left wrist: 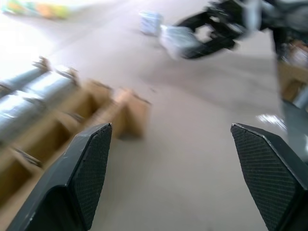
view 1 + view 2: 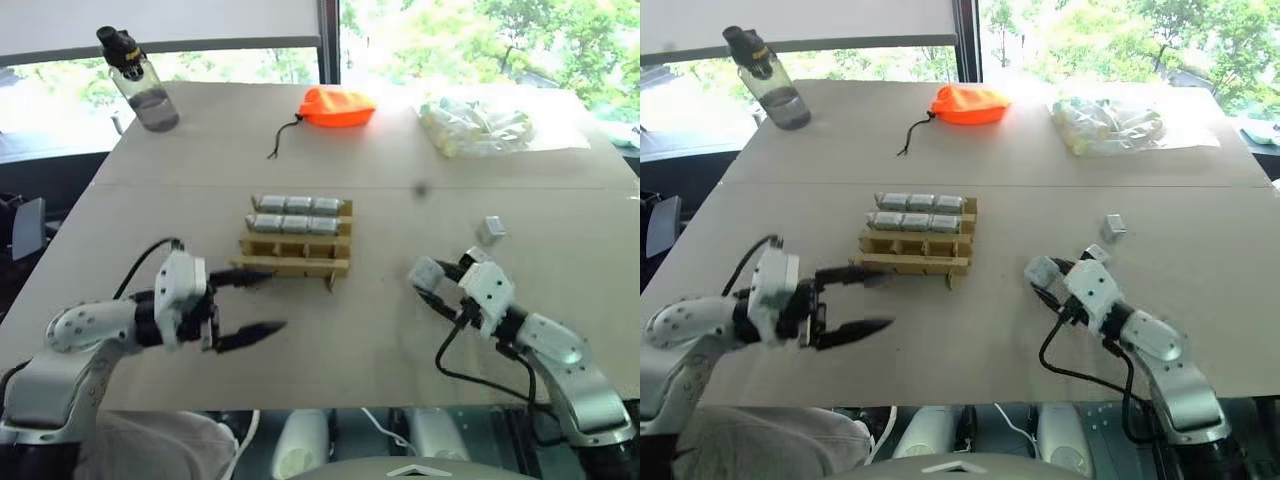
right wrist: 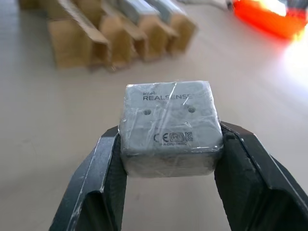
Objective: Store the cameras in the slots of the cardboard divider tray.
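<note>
The cardboard divider tray [image 2: 296,267] stands mid-table, its two back rows filled with silver-grey cameras [image 2: 297,205]; the front slots are bare. My right gripper [image 2: 432,277] is shut on a plastic-wrapped grey camera [image 3: 169,126], lifted off the table to the right of the tray. Another camera [image 2: 490,230] lies loose on the table just beyond that hand. My left gripper [image 2: 275,300] is open with nothing between its fingers, hovering at the tray's front left corner. The left wrist view shows the tray [image 1: 127,113] and the right gripper with its camera [image 1: 175,41].
A clear water bottle [image 2: 140,80] stands at the far left corner. An orange fabric pouch [image 2: 337,106] with a black cord lies at the back centre. A clear plastic bag of pale cylinders [image 2: 478,127] sits at the back right.
</note>
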{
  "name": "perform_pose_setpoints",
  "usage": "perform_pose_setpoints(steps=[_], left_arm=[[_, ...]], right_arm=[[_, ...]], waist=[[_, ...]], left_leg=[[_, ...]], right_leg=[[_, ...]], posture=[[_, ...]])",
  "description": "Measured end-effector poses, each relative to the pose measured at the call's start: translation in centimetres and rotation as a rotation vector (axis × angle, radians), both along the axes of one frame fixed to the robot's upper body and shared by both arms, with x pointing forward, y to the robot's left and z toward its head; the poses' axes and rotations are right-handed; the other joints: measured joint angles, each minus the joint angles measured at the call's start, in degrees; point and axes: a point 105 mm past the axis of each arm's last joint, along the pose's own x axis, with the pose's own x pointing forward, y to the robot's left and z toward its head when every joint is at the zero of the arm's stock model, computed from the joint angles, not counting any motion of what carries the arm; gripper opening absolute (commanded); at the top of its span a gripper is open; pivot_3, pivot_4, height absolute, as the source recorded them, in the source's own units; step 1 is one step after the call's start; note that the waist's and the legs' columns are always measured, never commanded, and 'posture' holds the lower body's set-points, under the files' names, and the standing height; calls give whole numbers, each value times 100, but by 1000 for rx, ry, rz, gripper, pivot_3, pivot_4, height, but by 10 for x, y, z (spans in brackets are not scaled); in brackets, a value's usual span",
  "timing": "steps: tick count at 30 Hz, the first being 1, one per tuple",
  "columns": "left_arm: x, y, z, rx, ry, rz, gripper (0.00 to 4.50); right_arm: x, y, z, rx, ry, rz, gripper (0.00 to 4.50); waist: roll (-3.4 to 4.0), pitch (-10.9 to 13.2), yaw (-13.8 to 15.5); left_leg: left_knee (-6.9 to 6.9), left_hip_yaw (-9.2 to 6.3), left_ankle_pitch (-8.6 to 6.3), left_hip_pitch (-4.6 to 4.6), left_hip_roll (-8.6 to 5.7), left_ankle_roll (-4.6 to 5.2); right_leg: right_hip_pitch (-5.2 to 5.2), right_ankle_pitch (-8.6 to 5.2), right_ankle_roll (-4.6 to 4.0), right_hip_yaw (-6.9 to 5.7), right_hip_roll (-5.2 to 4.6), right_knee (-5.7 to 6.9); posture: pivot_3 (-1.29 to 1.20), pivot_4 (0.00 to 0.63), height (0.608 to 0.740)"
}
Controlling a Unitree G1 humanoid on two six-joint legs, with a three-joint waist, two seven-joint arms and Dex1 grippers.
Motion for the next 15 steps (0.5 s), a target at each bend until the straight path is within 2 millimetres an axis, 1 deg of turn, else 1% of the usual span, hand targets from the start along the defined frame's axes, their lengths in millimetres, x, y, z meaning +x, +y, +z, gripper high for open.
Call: perform_pose_setpoints(steps=[1, 2, 4, 5, 7, 8, 9, 11, 13, 15], left_arm=[[5, -9, 4, -30, 11, -8, 4145], [6, -12, 5, -34, 13, -13, 4145], [12, -23, 8, -65, 56, -29, 4145], [14, -27, 9, -68, 61, -43, 4145], [20, -36, 9, -51, 76, -75, 4145], [22, -39, 8, -43, 84, -85, 4145], [27, -43, 5, -21, 110, -94, 4145], [29, -44, 3, -18, 128, -95, 4145], [35, -45, 1, -7, 161, -96, 4145], [37, -47, 4, -8, 167, -101, 4145]], right_arm=[[2, 10, 6, -87, -98, 82, 1991], [2, 13, 7, -106, -121, 103, 1991], [6, 25, 4, -233, -226, 215, 1991], [8, 30, 3, -270, -260, 250, 1991], [14, 44, 6, -340, -376, 333, 1991], [15, 50, 9, -354, -428, 360, 1991], [19, 61, 18, -386, -539, 410, 1991], [19, 65, 22, -395, -598, 428, 1991], [27, 72, 24, -421, -662, 440, 1991], [24, 77, 28, -420, -727, 463, 1991]], waist=[[-1, 0, -3], [-2, -1, -2], [-3, 2, -1], [-6, 6, -2], [-6, 6, -13], [-6, 7, -21], [-7, 7, -28], [-8, 7, -31], [-9, 10, -29], [-10, 10, -19]], left_leg=[[-1, 0, 1, 0, -1, -2], [-1, -5, 3, -3, -2, -5], [-1, -4, 6, -6, -4, -11], [-1, -5, 7, -10, -7, -12], [-1, 0, 7, -9, -10, -12], [-2, 0, 7, -10, -10, -13], [-2, 0, 7, -13, -10, -13], [-3, -2, 6, -15, -5, -14], [0, -1, 7, -23, -6, -15], [0, -2, 7, -22, -4, -16]], right_leg=[[-1, 5, -8, 1, 2, 1], [-2, 11, -18, -2, 4, 1], [-4, 11, -18, -2, 8, 2], [-7, 11, -19, -3, 9, 0], [-8, 11, -19, 1, 10, -1], [-8, 11, -19, 1, 10, -3], [-10, 11, -18, 0, 9, -3], [-9, 11, -18, -2, 8, -6], [-14, 11, -18, -4, 5, -4], [-13, 11, -17, -4, 1, -4]], posture=[[0, 150, 740], [0, 150, 740], [0, 150, 740], [0, 150, 740], [0, 150, 740], [0, 150, 740], [0, 150, 740], [0, 150, 740], [0, 150, 740], [0, 150, 740]])
